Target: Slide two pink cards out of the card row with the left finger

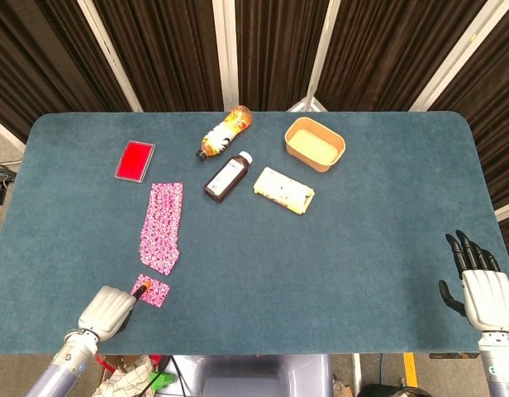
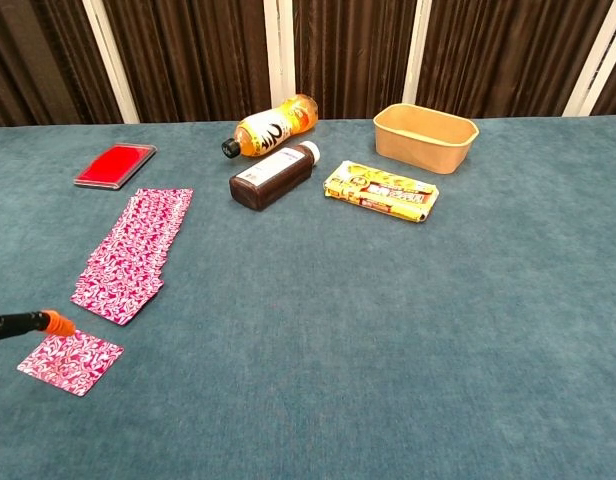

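**Pink card clear of the row, one more to go**

Pink on blue felt, the card row point(image 1: 162, 227) lay in a long overlapped strip, and we used it as our landmark. One card point(image 2: 70, 361) sat just off the row's near end, fully apart from it. Our left hand point(image 1: 108, 309) hung near that card with its fingers curled in and one orange-tipped finger point(image 2: 56, 322) stretched out; in the chest view the tip looked raised just past the card's far edge, though we could not tell for certain whether it touched. Our right hand point(image 1: 483, 291) rested well off to the right of the row, fingers apart and holding nothing.

We judged the first slide done. Next we would need to carry the fingertip back onto the row's nearest card, press lightly, and drag it toward us without pulling its neighbours along.
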Controlling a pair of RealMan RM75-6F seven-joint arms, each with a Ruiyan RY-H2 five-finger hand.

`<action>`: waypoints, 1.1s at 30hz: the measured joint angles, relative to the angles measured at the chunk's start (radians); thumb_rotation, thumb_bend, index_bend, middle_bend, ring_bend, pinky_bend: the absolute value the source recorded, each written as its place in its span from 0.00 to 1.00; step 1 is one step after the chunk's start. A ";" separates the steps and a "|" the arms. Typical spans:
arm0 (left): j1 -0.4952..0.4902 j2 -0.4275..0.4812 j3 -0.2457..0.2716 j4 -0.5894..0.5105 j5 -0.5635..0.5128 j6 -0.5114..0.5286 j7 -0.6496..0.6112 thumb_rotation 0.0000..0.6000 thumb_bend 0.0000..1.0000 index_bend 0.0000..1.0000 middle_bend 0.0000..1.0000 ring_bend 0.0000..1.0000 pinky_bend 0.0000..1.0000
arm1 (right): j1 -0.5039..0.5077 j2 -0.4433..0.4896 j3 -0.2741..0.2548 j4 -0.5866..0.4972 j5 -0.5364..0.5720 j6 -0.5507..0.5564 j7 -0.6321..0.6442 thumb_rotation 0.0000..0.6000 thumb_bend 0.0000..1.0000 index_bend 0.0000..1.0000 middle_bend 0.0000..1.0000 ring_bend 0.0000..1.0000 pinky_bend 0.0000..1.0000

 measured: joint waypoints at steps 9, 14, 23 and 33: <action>-0.021 0.014 -0.062 0.029 -0.014 -0.016 -0.061 1.00 0.98 0.13 0.90 0.78 0.70 | -0.002 0.000 -0.001 0.001 0.000 0.001 0.004 1.00 0.42 0.03 0.06 0.14 0.18; -0.056 0.006 -0.098 0.058 -0.082 -0.067 -0.066 1.00 0.98 0.13 0.90 0.78 0.70 | -0.001 0.000 -0.002 0.001 0.000 -0.001 0.002 1.00 0.42 0.03 0.06 0.14 0.18; -0.125 -0.026 -0.147 0.110 -0.224 -0.146 -0.040 1.00 0.98 0.13 0.90 0.78 0.70 | -0.002 0.000 -0.002 0.000 0.001 -0.001 0.003 1.00 0.41 0.03 0.06 0.14 0.18; -0.164 -0.055 -0.156 0.136 -0.311 -0.163 -0.005 1.00 0.98 0.13 0.90 0.78 0.70 | -0.003 0.002 -0.001 0.003 0.003 -0.001 0.013 1.00 0.42 0.03 0.06 0.14 0.18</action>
